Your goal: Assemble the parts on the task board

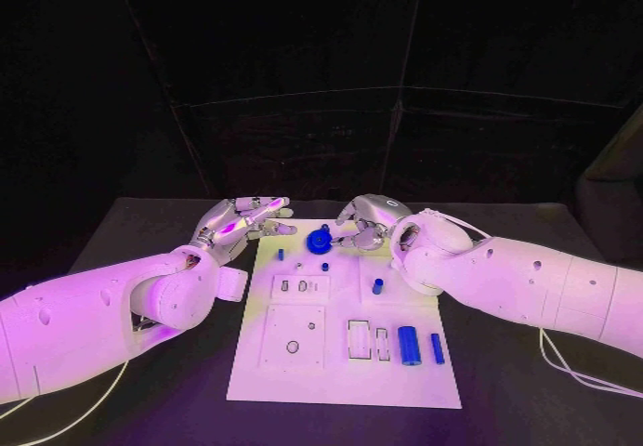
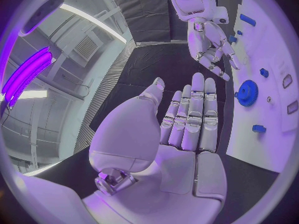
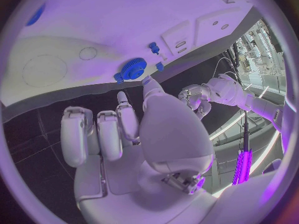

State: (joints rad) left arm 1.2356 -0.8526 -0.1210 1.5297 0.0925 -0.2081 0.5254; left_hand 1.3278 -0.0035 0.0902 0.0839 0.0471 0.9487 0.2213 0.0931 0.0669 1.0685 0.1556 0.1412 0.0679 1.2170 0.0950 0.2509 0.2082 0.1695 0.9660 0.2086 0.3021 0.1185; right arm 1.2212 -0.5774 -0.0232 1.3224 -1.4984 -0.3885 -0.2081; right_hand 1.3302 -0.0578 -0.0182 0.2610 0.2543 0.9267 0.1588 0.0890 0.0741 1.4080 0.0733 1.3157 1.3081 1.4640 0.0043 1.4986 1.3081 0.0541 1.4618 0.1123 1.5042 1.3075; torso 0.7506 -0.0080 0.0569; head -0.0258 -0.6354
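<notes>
The white task board (image 1: 335, 372) lies in the middle of the black table. A blue gear (image 1: 319, 242) (image 2: 247, 93) (image 3: 132, 68) sits near the board's far end. Small blue pegs (image 1: 282, 253) (image 1: 324, 266) (image 1: 378, 286) stand close to it. Two blue cylinders (image 1: 409, 346) (image 1: 437, 348) lie near the board's right front. My left hand (image 1: 242, 223) (image 2: 187, 124) hovers off the board's far left corner, fingers straight and empty. My right hand (image 1: 369, 225) (image 3: 118, 129) hangs just right of the gear with fingers half bent, its thumb pointing at the gear and nothing in its grasp.
Several rectangular and round recesses (image 1: 294, 346) mark the board's near half. Black table surface (image 1: 148, 232) runs on both sides of the board, and a dark curtain closes off the back. White cables (image 1: 570, 367) trail from my right arm.
</notes>
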